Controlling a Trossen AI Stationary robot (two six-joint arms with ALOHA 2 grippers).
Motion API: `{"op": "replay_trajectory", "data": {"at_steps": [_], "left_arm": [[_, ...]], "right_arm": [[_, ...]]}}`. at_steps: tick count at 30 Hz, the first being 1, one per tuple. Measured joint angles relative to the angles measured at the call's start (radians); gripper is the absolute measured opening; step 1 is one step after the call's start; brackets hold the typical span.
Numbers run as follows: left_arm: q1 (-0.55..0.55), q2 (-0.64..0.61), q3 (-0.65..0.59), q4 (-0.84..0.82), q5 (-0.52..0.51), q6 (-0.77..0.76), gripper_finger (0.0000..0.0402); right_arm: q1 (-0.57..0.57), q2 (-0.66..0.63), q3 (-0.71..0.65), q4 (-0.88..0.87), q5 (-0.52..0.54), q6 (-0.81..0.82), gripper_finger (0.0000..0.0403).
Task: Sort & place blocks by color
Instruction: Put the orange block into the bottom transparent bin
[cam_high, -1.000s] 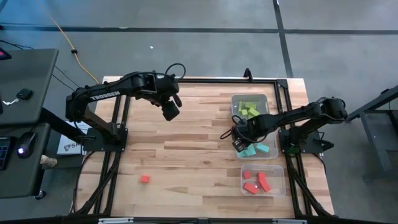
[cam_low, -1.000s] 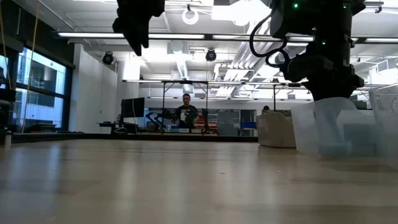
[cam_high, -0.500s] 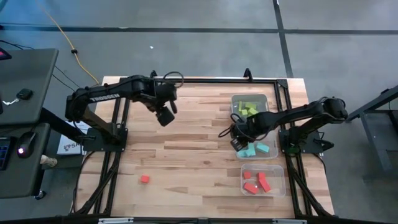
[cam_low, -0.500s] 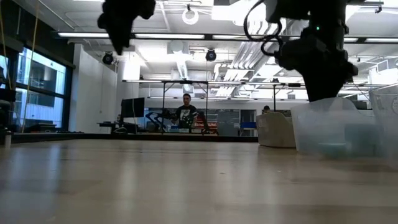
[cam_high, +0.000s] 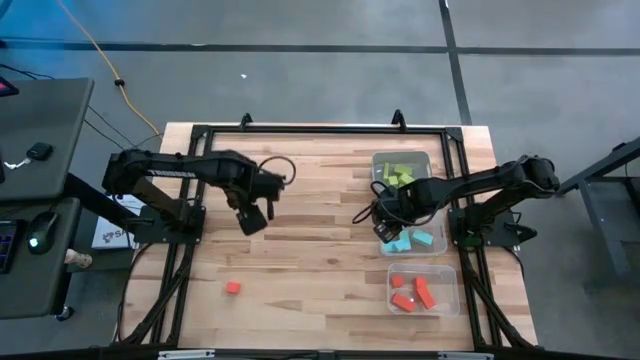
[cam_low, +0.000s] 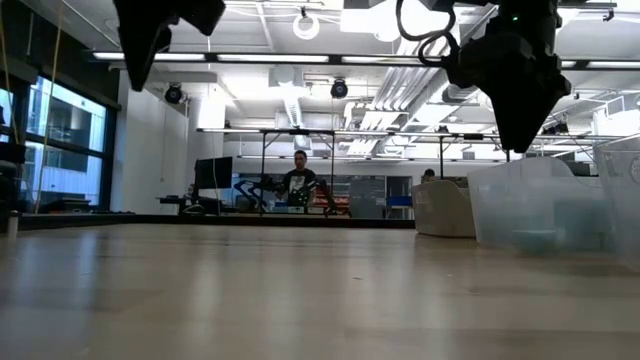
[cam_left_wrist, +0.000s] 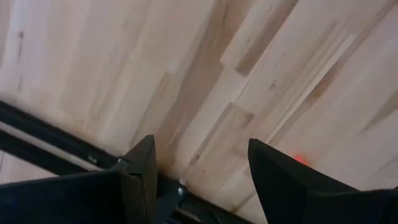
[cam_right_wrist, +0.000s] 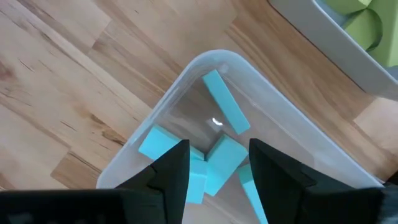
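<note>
- High view: left pincer hangs over mid counter; lone red-orange block sits well apart, near the front edge. Right pincer at the corner of the blue bin; green blocks and red blocks lie in their own bins.
- Low view: both pincers raised.
- Left wrist: pincer wide, empty.
- Right wrist: pincer spread, empty, above light blue blocks.

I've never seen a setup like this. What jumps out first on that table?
Three clear bins along the table's right side stand out, each holding one colour: green blocks in the far bin, light blue blocks in the middle one, red-orange blocks in the near one. The right hand hangs open and empty above the blue bin. One lone red-orange block lies near the table's front left, with the open left hand out over bare wood.
</note>
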Motion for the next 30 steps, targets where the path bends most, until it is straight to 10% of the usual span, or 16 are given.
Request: {"op": "replay_trajectory", "data": {"at_steps": [30], "left_arm": [[-0.699, -0.01, -0.314, 0.309, 0.053, -0.301, 0.0197]], "right_arm": [[0.0, 0.0, 0.0, 0.014, -0.054, -0.119, 0.0156]]}}
